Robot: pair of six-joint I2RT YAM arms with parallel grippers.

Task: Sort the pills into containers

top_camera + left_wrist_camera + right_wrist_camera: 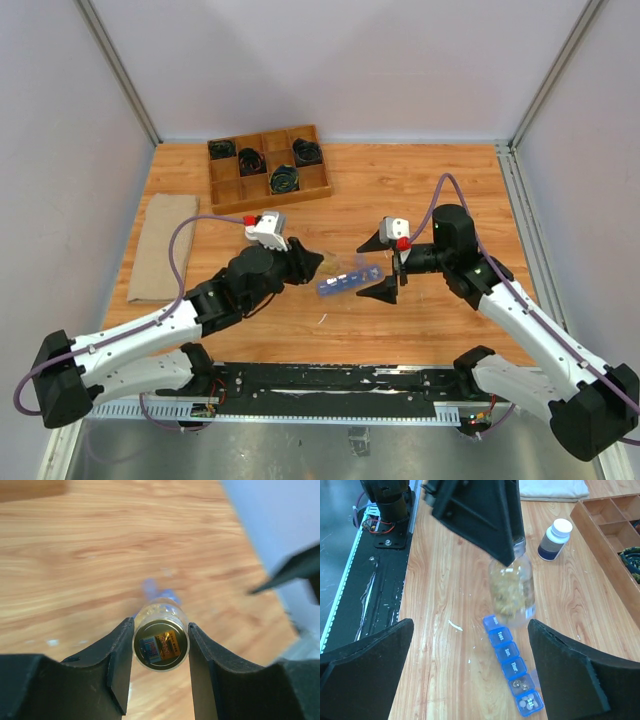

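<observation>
Left gripper (160, 630) clamps the pill vial (160, 647); right gripper (470, 625) gapes open. Tilt slowly, right above one organizer (512, 672) compartment.

**A:** Look at your left arm (140, 338): you have white shells on the long links and black housings at every joint.

**B:** Your right arm (535, 335) is built the same. You also have a mauve-grey cable (174, 262) looping off each one.

**A:** At each wrist you carry a small white camera box (268, 228) with a red spot.

**B:** Your left claw (160, 630) has matt black fingers, curved on the inner faces. Your right claw (471, 625) shows you broad black wedges, grainy along the edges.
</observation>
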